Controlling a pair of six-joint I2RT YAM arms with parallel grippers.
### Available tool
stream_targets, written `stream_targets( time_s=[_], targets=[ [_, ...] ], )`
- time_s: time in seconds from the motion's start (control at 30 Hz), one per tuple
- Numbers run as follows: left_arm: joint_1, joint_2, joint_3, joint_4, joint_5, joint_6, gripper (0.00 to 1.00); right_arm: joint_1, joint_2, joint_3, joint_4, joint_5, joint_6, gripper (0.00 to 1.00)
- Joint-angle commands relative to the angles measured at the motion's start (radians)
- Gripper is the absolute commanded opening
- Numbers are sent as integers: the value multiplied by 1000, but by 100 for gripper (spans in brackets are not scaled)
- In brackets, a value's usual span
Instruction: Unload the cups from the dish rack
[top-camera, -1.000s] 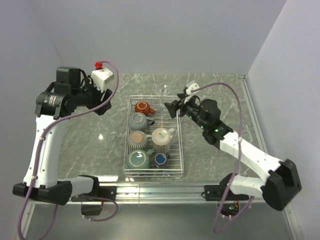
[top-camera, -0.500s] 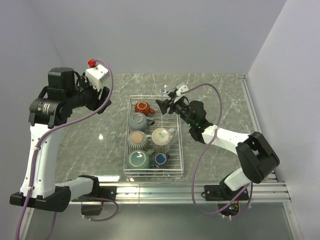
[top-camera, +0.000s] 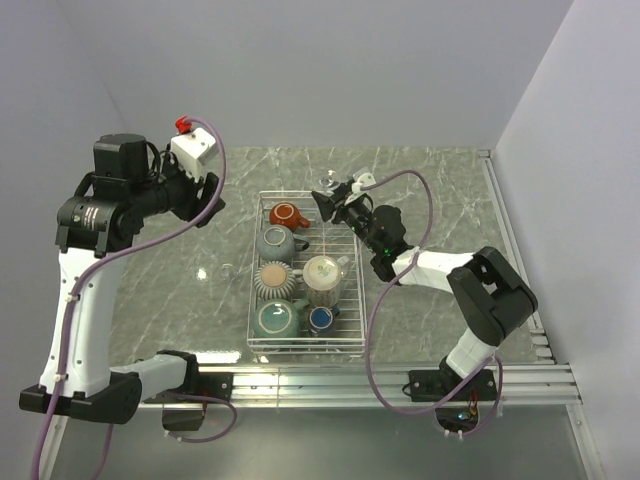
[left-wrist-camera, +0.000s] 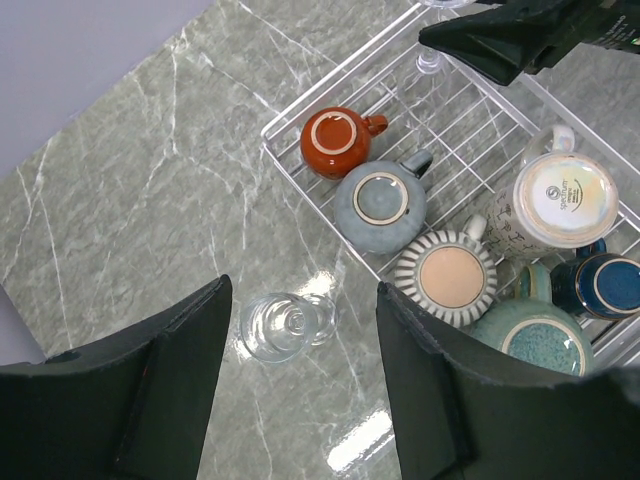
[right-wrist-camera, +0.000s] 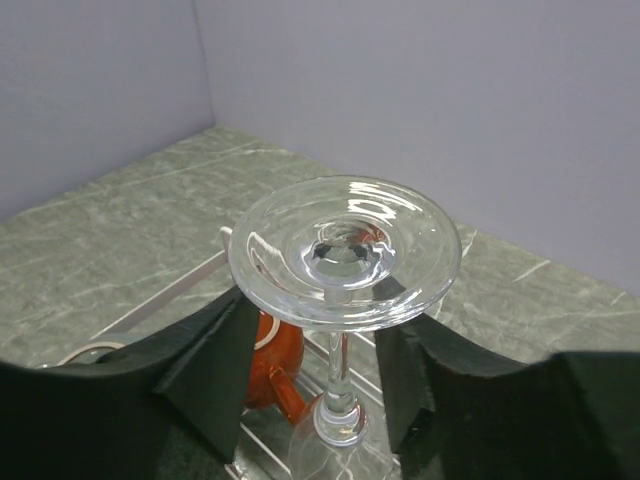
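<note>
The white wire dish rack (top-camera: 355, 290) holds a red-brown mug (top-camera: 285, 213), two grey-teal mugs (top-camera: 274, 243) (top-camera: 274, 319), a ribbed beige cup (top-camera: 273, 278), a white mug (top-camera: 323, 275) and a small dark-blue cup (top-camera: 320, 318), all upside down. A clear stemmed glass (right-wrist-camera: 340, 255) stands inverted at the rack's far end. My right gripper (right-wrist-camera: 320, 312) is open, its fingers either side of the stem, not pressing it. My left gripper (left-wrist-camera: 305, 300) is open, high above a second clear glass (left-wrist-camera: 285, 325) on the table left of the rack (left-wrist-camera: 290, 165).
The marble table (top-camera: 170, 270) ends at grey walls behind and to both sides. The right arm (top-camera: 430, 265) stretches over the table right of the rack. A metal rail (top-camera: 320, 380) runs along the near edge.
My right gripper has moved left to the rack's far end and now straddles the inverted glass. My left arm rose a little, then held still.
</note>
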Motion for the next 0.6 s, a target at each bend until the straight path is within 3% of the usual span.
stream_targets(
  time_s=[0.0,0.13,0.53,0.57],
  targets=[
    [-4,-5,45,17,26,-1,65,-11,14,33,112,26,5,53],
    [-4,-5,54,18,26,5,65,-18,33,39,113,6,3,44],
    [-4,-9,46,20,29,6,65,-33,69,62,115,-17,-18,38],
    [-4,-9,48,18,31,11,65,-33,71,67,112,-20,-20,33]
  ],
)
